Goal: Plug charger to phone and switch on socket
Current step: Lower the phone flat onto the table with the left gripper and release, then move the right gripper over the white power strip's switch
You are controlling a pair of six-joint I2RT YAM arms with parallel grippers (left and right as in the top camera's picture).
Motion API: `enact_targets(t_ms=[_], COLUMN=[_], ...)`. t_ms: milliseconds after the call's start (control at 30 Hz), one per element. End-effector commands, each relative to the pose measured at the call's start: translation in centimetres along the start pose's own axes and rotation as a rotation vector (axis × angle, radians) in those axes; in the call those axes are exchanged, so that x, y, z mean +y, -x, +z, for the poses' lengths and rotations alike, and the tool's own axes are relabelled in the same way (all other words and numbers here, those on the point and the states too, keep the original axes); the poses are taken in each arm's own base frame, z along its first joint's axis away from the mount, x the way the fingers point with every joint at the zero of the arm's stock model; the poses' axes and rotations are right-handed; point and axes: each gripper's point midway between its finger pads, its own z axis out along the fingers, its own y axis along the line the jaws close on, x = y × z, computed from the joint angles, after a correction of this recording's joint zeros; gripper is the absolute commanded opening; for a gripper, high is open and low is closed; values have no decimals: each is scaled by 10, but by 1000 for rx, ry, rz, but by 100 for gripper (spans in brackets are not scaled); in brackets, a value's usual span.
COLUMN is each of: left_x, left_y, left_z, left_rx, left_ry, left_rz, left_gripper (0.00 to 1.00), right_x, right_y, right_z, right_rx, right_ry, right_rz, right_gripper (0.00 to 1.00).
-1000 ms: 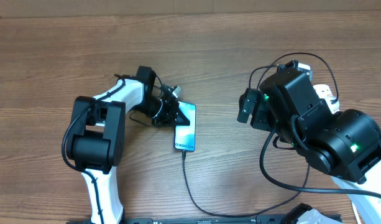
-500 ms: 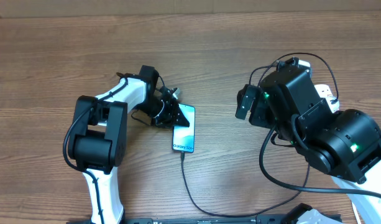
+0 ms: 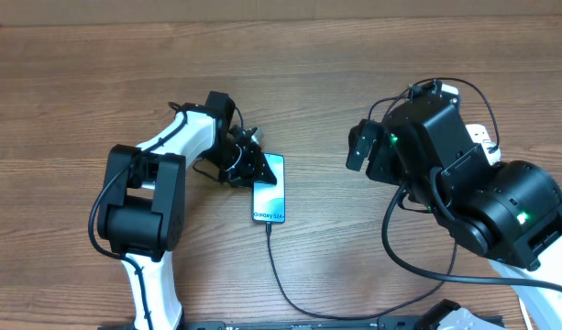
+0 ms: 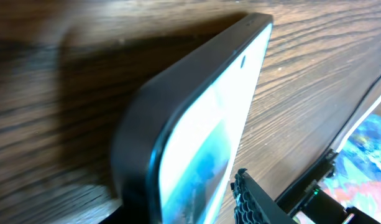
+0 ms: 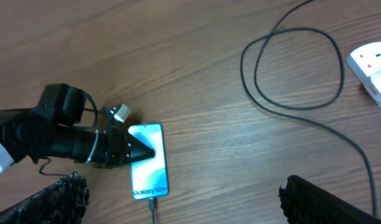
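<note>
Where the overhead view shows the wooden table (image 3: 79, 73), the phone (image 3: 271, 197) lies flat a little left of centre, lit screen up, with the "Galaxy S24+" text at its lower end. Your left gripper (image 3: 247, 165) sits at the phone's upper left corner, its dark fingers overlapping that corner. In the left wrist view the phone slants through the middle of the frame, and one ribbed finger pad (image 4: 247, 200) shows just beside the screen edge. You cannot tell whether the jaws pinch the phone or stand loose around it. The charger (image 5: 151, 204) meets the phone's lower end with its small tip, and its thin black cable trails to the bottom edge of the overhead frame. Your right gripper (image 5: 184, 186), right of centre, hangs above the table with its fingers spread wide, holding nothing. The socket (image 5: 371, 62), a white power strip, lies at the upper right of the right wrist view, well apart from the phone.
</note>
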Motion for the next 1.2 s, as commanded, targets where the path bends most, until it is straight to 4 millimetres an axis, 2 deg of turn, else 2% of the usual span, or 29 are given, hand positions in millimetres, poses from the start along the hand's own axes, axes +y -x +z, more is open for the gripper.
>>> enact_targets(t_ms=[0,133,333,467,600,767,833,900,967,1000,1033,1100,1133,1167], left_x=[84,91,91,92,100,103,103,103,103,103,101,93,87,80], left_y=[-7,-6,-4,-4,-3,-2,-2,-2,2,5,6,11,15,19], left_z=[12,10,9,9,5,4,4,4,2,-1,-4,-16,-25,-36], left_rx=[24,11,4,3,-10,-13,-13,-16,-29,-35,-38,-51,-68,-91], left_ry=[356,403,405,407,463,476,476,476,488,496,500,503,508,515], left_rz=[-90,-114,-110,-110,-129,-129,-129,-128,-122,-120,-119,-113,-107,-98], left_gripper=[35,36,37,37,37,38,38,46,55,62,76,95,100,100], right_x=[1,5,15,20,23,17,5,-15,-44,-60,-74,-104,-116,-133], right_y=[8,11,14,12,7,2,0,0,0,0,-1,-2,-1,1], right_z=[-2,2,18,35,54,61,61,60,57,55,52,47,44,41], right_rx=[-34,-41,-33,-11,22,42,50,52,52,57,64,81,85,80], right_ry=[6,13,5,-18,-55,-97,-139,-213,-314,-368,-412,-503,-536,-581], right_rz=[16,20,25,84,155,286,339,374,408,431,455,512,539,579], right_gripper=[100,100,100,100,100,100,100,100,100,100,100,100,100,100])
